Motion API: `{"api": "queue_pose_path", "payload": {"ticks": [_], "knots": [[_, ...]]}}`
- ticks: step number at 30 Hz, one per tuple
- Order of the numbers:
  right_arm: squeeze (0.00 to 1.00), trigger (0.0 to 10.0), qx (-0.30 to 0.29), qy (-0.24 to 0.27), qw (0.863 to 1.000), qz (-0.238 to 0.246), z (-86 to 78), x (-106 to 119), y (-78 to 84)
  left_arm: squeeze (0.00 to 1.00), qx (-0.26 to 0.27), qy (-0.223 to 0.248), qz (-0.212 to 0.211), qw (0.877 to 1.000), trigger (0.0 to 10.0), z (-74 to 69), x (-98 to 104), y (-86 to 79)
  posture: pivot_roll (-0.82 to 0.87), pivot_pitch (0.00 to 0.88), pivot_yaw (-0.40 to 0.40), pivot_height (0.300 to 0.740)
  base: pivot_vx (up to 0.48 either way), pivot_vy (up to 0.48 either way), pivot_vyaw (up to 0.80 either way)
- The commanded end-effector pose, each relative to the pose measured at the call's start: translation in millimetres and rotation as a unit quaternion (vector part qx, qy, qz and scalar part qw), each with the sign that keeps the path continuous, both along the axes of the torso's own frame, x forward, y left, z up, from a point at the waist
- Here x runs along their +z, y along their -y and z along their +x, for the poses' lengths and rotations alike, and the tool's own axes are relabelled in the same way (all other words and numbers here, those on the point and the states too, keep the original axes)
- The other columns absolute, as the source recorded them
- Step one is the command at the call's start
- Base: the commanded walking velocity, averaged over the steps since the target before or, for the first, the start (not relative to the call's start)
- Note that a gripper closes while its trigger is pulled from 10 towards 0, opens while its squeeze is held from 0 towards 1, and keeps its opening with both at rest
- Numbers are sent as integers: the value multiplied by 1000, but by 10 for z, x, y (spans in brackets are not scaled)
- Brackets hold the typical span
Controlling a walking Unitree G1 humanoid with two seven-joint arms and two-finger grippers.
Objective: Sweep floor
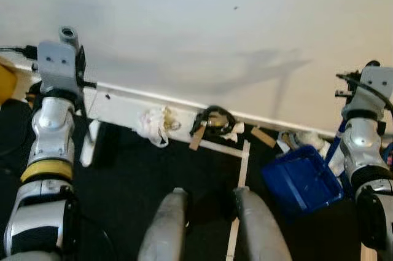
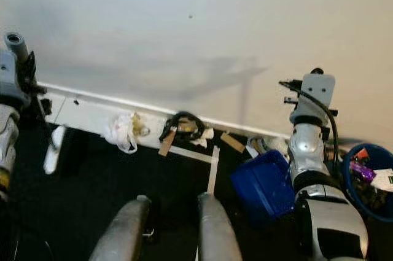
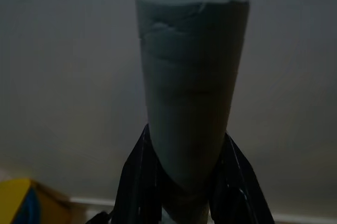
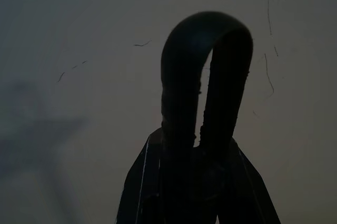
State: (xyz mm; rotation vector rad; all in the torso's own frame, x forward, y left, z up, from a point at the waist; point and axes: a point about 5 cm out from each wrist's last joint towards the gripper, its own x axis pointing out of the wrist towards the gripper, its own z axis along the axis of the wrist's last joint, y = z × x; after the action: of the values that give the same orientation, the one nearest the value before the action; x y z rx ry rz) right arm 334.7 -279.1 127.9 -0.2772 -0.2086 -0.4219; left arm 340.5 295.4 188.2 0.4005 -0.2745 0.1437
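Litter along the foot of the wall [image 1: 196,21], on the floor [image 1: 123,175].

A crumpled bag [image 1: 153,124] lies against the baseboard [image 1: 123,104], left of a tangled cord [image 1: 215,120]. A dustpan [image 1: 302,178] sits right of the cord, near the wall. A floor strip [image 1: 241,181] runs between cord and dustpan. A bin [image 2: 368,181] stands rightmost.

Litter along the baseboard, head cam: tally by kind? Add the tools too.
White crumpled plastic bag: 1
Black tangled cord: 1
Brown cardboard strips: 2
Blue dustpan: 1
Grey broom handle, in the left gripper: 1
Dustpan's looped handle, in the right gripper: 1
Total: 7
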Motion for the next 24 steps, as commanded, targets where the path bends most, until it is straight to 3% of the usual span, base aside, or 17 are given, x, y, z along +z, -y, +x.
{"api": "queue_pose_path", "payload": {"ticks": [1, 8, 10, 15, 20, 22, 24], "knots": [[0, 10000, -7, 1, 1000, -3, -45, -22, 52, 0, 1, 16, 3, 1000, 10000, 11, 24, 25, 66, 368, -63, 740, 0, 0, 0], [0, 10000, -12, 33, 999, 14, -16, 63, 34, 0, -21, 30, -33, 999, 10000, 184, 67, 264, 54, 377, -60, 740, 0, 0, 0], [0, 10000, 0, 83, 994, 74, 31, 163, -26, 0, -46, 33, -53, 997, 10000, 274, 69, 460, 54, 382, -50, 740, 0, 0, 0], [0, 10000, 9, 120, 987, 104, 35, 215, -77, 0, -64, 35, -71, 995, 10000, 304, 35, 598, 60, 386, -41, 740, 0, 0, 0], [0, 10000, 11, 135, 985, 110, 30, 239, -84, 0, -67, 37, -76, 994, 10000, 307, 28, 621, 63, 386, -40, 740, 0, 0, 0], [0, 10000, 24, 138, 987, 85, 32, 273, -109, 0, -71, 38, -79, 994, 10000, 304, 17, 633, 71, 385, -39, 740, 0, 0, 0], [0, 10000, 33, 109, 992, 48, 13, 187, -150, 0, -72, 33, -80, 994, 10000, 295, -24, 638, 73, 384, -40, 740, 0, 0, 0]]}}
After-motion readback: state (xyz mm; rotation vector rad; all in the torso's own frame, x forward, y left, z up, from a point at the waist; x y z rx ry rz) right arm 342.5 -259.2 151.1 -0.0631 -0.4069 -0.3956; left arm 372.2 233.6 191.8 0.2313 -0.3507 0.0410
